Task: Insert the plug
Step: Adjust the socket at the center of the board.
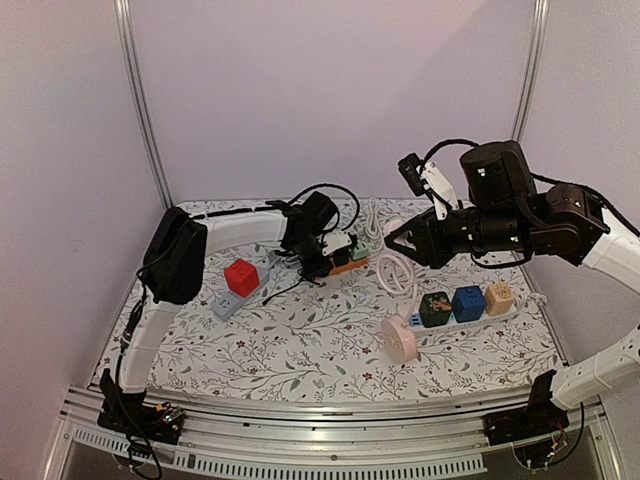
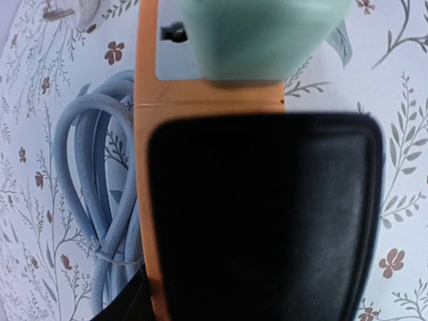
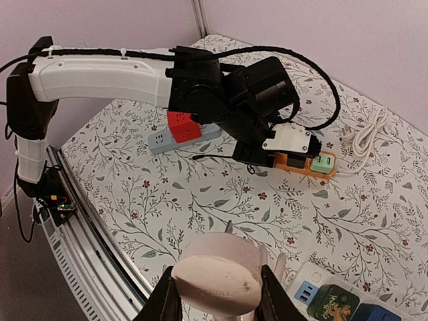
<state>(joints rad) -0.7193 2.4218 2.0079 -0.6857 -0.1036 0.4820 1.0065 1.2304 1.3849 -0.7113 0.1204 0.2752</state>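
My left gripper [image 1: 322, 258] [image 3: 277, 150] is down over the orange power strip [image 1: 348, 265] [image 2: 144, 87] [image 3: 294, 162]. It is shut on a black plug [image 2: 264, 221] that sits on the strip next to a mint-green plug [image 1: 362, 248] [image 2: 261, 37] [image 3: 324, 162]. Its fingers are mostly hidden behind the black plug. My right gripper [image 1: 395, 238] [image 3: 217, 294] hangs above the table, shut on a round pale pink plug [image 3: 217, 277] [image 1: 392, 229] whose prongs point away from the wrist camera.
A grey strip [image 1: 228, 300] [image 3: 157, 142] with a red cube plug [image 1: 240, 277] [image 3: 184, 126] lies at the left. A white strip [image 1: 455, 322] [image 3: 304, 287] carries green, blue and tan cube plugs, and a pink piece [image 1: 400, 338] hangs by its cord from my right gripper. Coiled white cable [image 1: 395, 268] lies between the strips.
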